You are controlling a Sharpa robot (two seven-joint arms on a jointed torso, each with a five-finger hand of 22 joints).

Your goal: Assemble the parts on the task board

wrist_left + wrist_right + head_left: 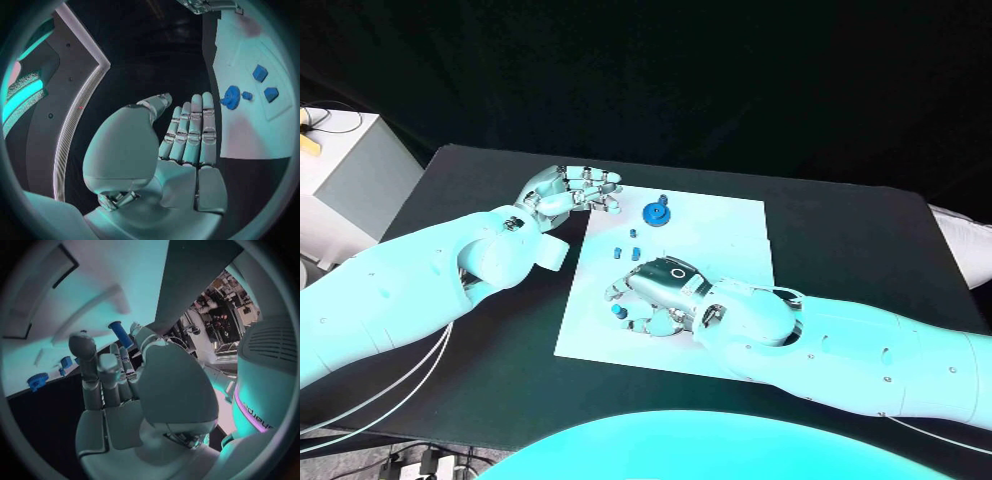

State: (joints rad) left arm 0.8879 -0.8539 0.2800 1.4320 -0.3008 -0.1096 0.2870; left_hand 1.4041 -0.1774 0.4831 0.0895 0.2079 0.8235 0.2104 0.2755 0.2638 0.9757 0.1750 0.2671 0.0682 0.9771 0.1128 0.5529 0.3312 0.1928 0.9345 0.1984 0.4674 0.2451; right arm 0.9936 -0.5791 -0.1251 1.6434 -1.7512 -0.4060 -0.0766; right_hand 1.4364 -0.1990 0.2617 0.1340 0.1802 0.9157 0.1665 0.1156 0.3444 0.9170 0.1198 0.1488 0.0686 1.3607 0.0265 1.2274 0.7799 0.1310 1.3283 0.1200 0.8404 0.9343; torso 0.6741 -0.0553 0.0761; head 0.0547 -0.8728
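the right hand (661, 295) is hovering over the near-left part of the task board (733, 225); in the right wrist view a blue peg (121, 334) is sticking out past its fingertips (82, 347), and it looks pinched between thumb and a finger, though the contact itself is partly hidden; the head view is showing a small blue piece at the same hand, so i'm judging it as holding that peg (not fully certain); the left hand (571, 190) is hovering at the board's far-left corner, fingers straight and side by side, holding nothing, just beside the blue gear (655, 212); that gear is lying on the board's far-left part, with small blue parts (629, 245) in a loose row between it and the right hand.

step in hand, as a judgement: carrying or orienting the peg before seating it; next move is calling for lining the peg's end up with its hole or slot on the board, then pressing it straight along its length; which hole, i cannot tell.

the peg is a short cylinder; its long axis is running roughly in line with the fingers, free end pointing away from the palm toward the board surface, somewhat tilted.
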